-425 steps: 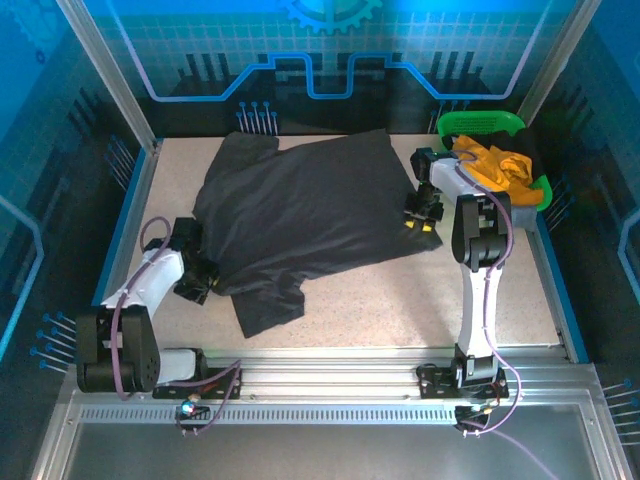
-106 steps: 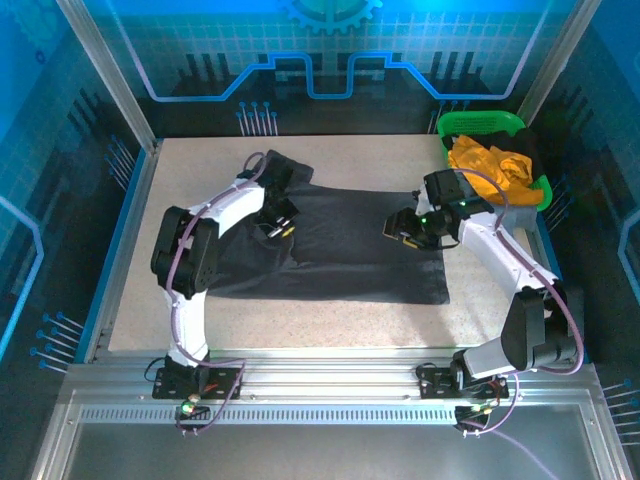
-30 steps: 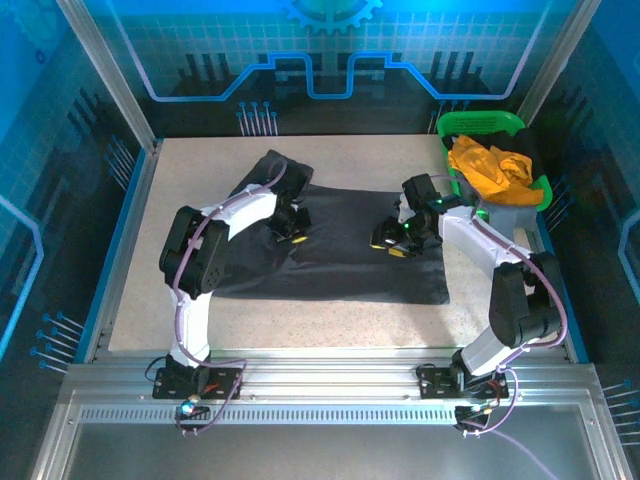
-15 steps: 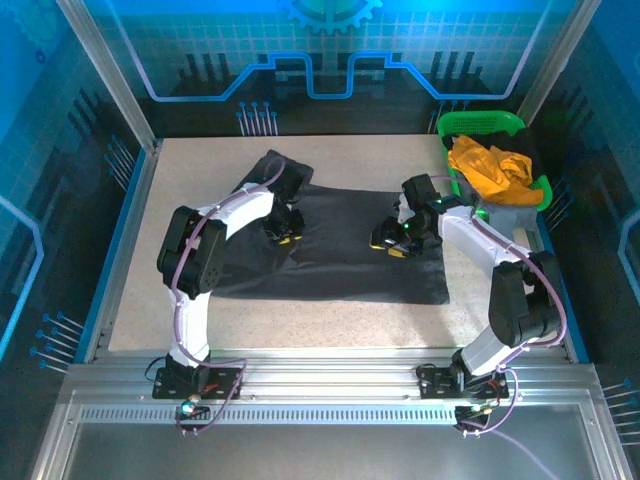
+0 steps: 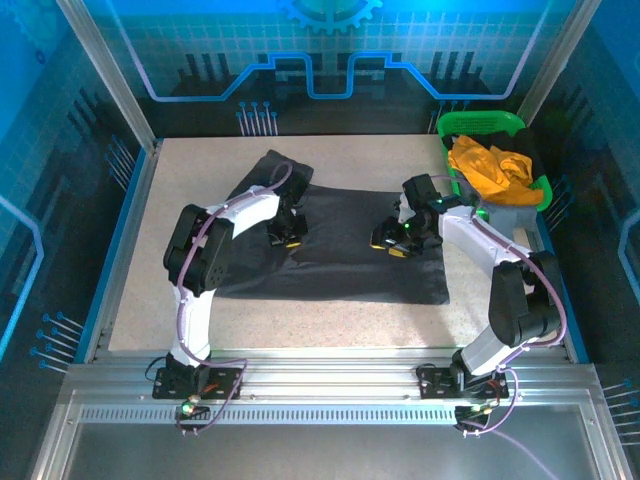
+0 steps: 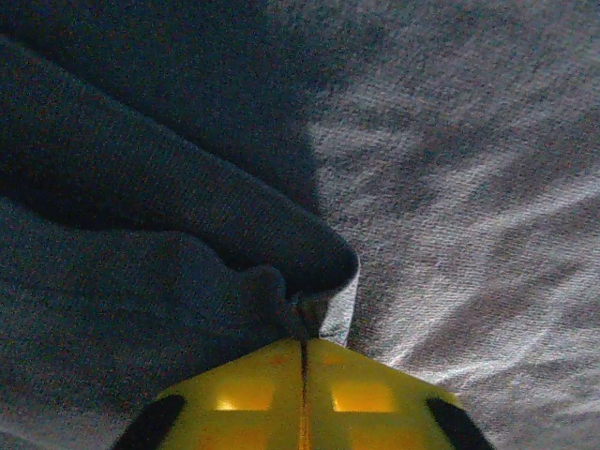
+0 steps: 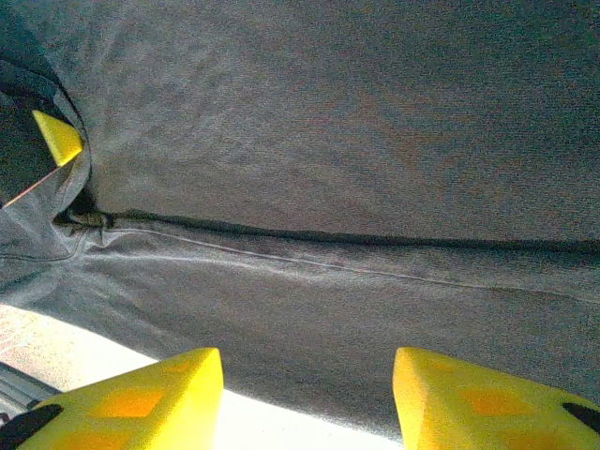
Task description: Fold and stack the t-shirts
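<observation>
cloth work, mid-fold: the black t-shirt [image 5: 340,255] lies spread across the middle of the table [image 5: 350,160], one corner poking out at the far left. the left pincer [image 6: 302,361] is shut tight, with a small ridge of the black cloth nipped at its tips, on the shirt's left part. the right pincer [image 7: 307,375] hangs just over the shirt's right part, fingers about half apart and holding nothing; a seam runs across the cloth beyond them. the orange t-shirt [image 5: 488,165] sits in the green basket [image 5: 478,122] at the far right.

to fold well here, i judge the left should carry its pinch low and flat so the edge lands square on the body, while the right pins the opposite side against sliding. release should wait until the crease lies straight.
</observation>
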